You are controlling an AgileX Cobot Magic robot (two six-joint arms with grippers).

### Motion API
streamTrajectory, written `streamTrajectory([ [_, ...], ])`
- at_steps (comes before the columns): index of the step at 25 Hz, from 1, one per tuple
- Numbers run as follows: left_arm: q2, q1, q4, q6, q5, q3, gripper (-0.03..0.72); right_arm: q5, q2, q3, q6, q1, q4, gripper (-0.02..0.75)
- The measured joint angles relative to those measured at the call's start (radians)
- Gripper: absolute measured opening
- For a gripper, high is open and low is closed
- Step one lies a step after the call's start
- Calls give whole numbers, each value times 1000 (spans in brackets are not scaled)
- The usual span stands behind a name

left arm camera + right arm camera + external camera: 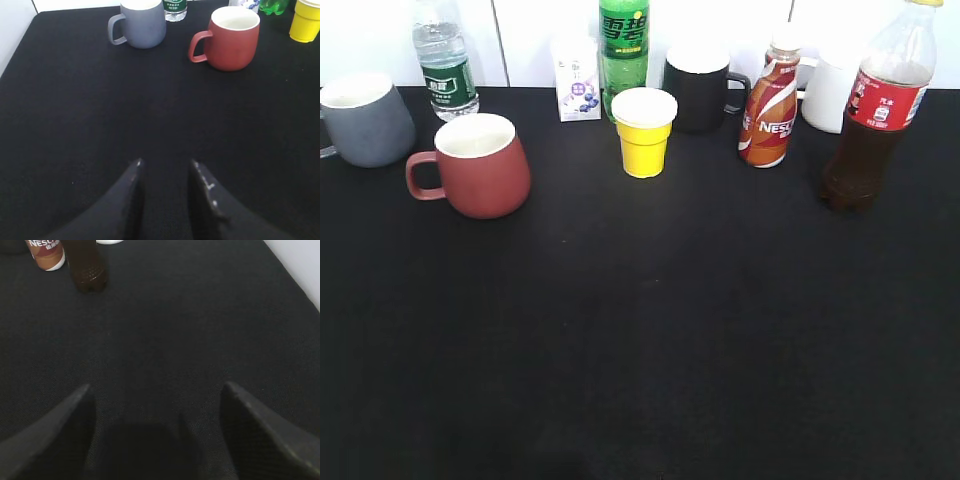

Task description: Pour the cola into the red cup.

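Presently — opening step, nothing grasped, both arms held back from the row of drinks.

Cola bottle: stands upright at the far right of the black surface, yellow cap on, dark liquid filling roughly its lower half. In the right wrist view only its base shows, well ahead and to the left of centre.

Red cup: upright at the left, handle to the left, white inside, apparently empty. Well apart from the cola, with the yellow paper cup and Nescafe bottle between them.

Right gripper: spread wide, nothing between its fingers, well above bare surface. Left gripper: fingers narrowly apart, empty, pointed toward the red cup and the grey mug.

Next move, as judged: the right arm reaches forward and left to close on the cola's body, clear of the Nescafe bottle just beside it. The cap appears to be on, so it may have to come off before pouring — possibly the left gripper's part. The bottle must then be carried across to the red cup.

Hidden or unclear:
- Neither arm appears in the exterior view.
- Cola's cap is cut by the top edge of the exterior view; whether it is sealed cannot be told.
- Green soda bottle and water bottle lose their tops at the frame edge.
- White vessel behind the cola is partly covered; its kind is uncertain.
- Black mug blends into the dark surface.
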Motion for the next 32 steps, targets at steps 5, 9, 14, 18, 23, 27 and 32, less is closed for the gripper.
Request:
streamTrajectory([
  [5,0,0,0,0,0,0,228,0,0,0,0,0,0,585],
  [9,0,0,0,0,0,0,228,0,0,0,0,0,0,585],
  [14,0,0,-1,0,-22,-10,228,0,0,0,0,0,0,585],
  [18,113,0,-54,25,-424,-46,251,0,0,0,1,0,0,585],
  [23,535,0,-269,247,-819,-46,315,0,0,0,0,0,0,585],
  [27,779,0,-283,254,-1065,-11,391,0,0,0,0,0,0,585],
  [32,1048,-217,-333,254,-1466,148,395,0,0,0,1,0,1,585],
])
